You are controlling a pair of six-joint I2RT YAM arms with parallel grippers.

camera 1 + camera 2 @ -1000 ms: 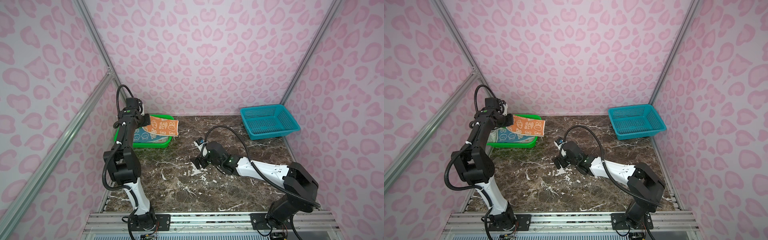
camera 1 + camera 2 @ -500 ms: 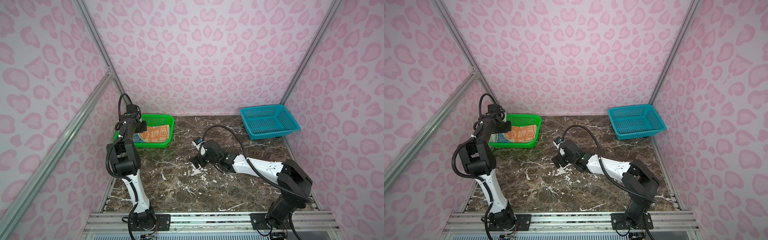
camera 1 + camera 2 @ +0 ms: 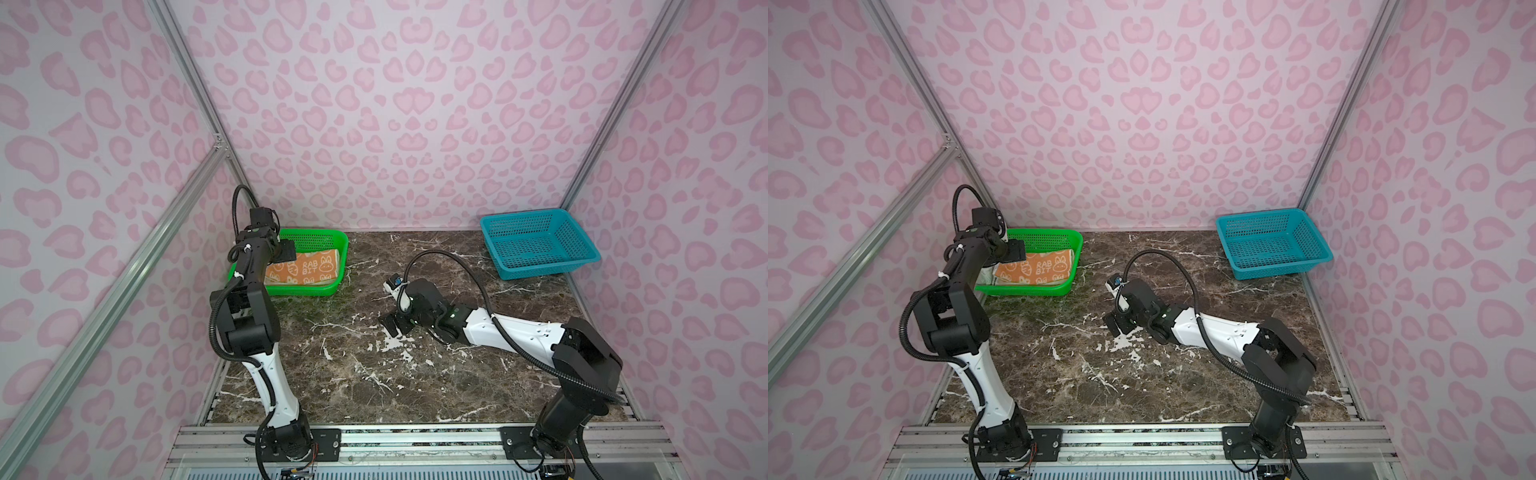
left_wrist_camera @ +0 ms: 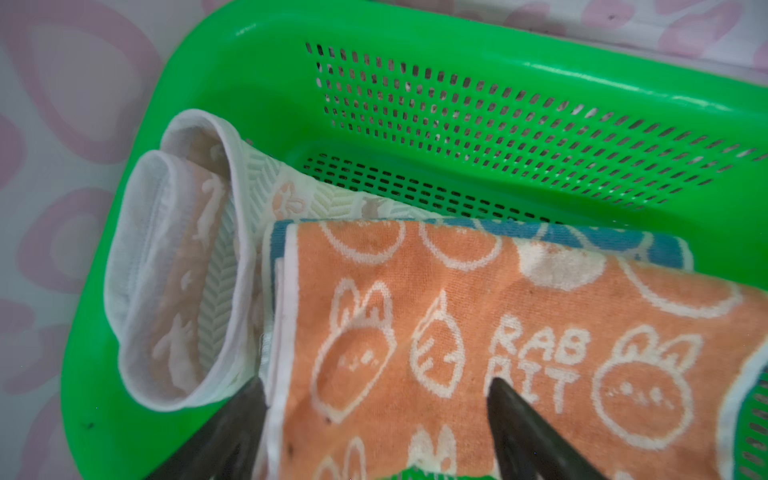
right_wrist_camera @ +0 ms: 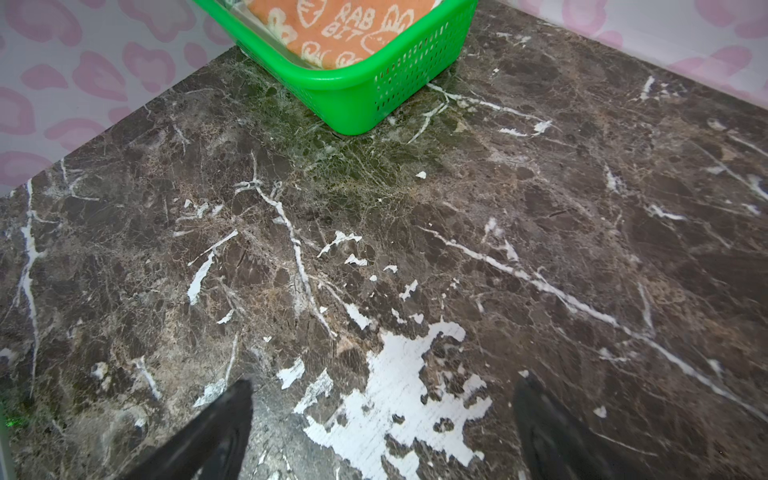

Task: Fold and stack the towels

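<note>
The left claw [image 4: 376, 386] stands wide just above the orange towel [image 4: 457, 291] and grips nothing. One tip is over the towel's white hem and the other over the "RABBIT" lettering; whether they touch the cloth I cannot tell. This looks like the let-go step of stacking. I judge it is best done by lifting the claw straight up, so neither tip snags the terry and drags the top layer askew.

The green basket [image 4: 498, 62] sits in the bench's [image 3: 374, 374] back left corner and holds all three towels. The orange one is on top, lying slightly skew. The blue towel [image 4: 648, 245] peeks out beneath it. The white towel [image 4: 183, 270] is lowest, with its end curled up against one end wall instead of lying flat.

The blue basket [image 3: 540, 268] in the back right corner appears empty. The right claw [image 5: 384, 380] hangs wide and empty low over mid-bench.
</note>
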